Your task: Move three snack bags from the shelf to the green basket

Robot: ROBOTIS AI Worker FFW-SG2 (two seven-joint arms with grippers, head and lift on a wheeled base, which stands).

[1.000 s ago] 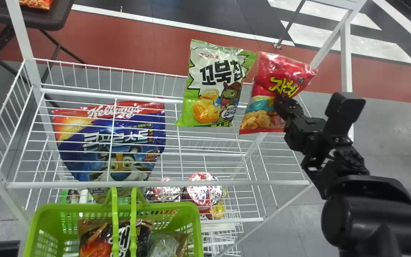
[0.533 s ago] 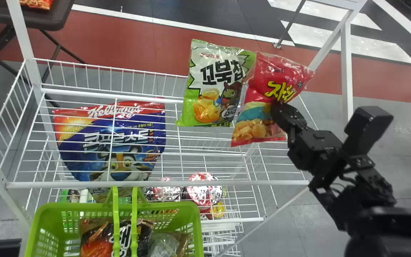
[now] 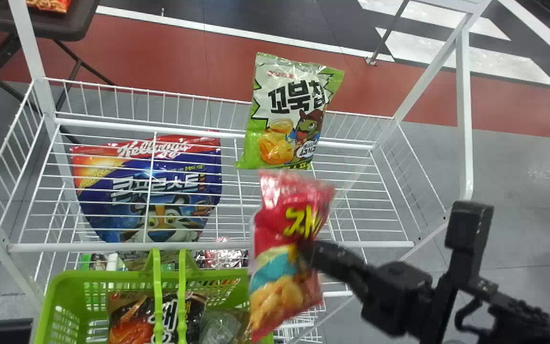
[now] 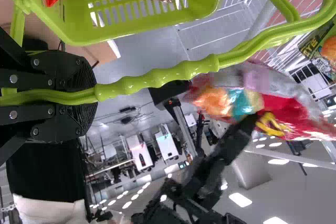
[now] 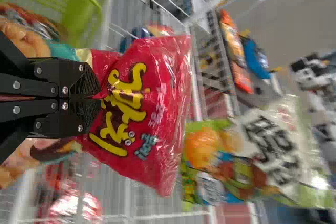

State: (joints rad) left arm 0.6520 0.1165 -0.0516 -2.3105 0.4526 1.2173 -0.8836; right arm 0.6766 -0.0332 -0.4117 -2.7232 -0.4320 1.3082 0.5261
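Here we go: my right pincer point(image 5: 97, 98) is clamped on the red snack bag point(image 5: 142, 103), pinching it around the middle, probably so it hangs steady and drops cleanly. Big yellow lettering runs along its face, beside a picture of round snacks.

Left of that pincer and nearer me sits the green basket point(image 3: 112, 274). My left pincer point(image 4: 86, 94) is closed round its handle point(image 4: 173, 74), I'd say to stop the basket swinging when weight lands. In it lie a dark packet point(image 3: 134, 325), pale print across its front, and a clear-wrapped packet point(image 3: 220, 329).

Beyond my right pincer, the green-and-white bag point(image 3: 284, 110) stands at the shelf point(image 3: 385, 245), bold black lettering up top and a cartoon character below. Farther left, wires cross the blue bag point(image 3: 146, 191) and its white lettering.

This looks like the carry. Next comes clearing the rim; those raised handles could snag a corner.
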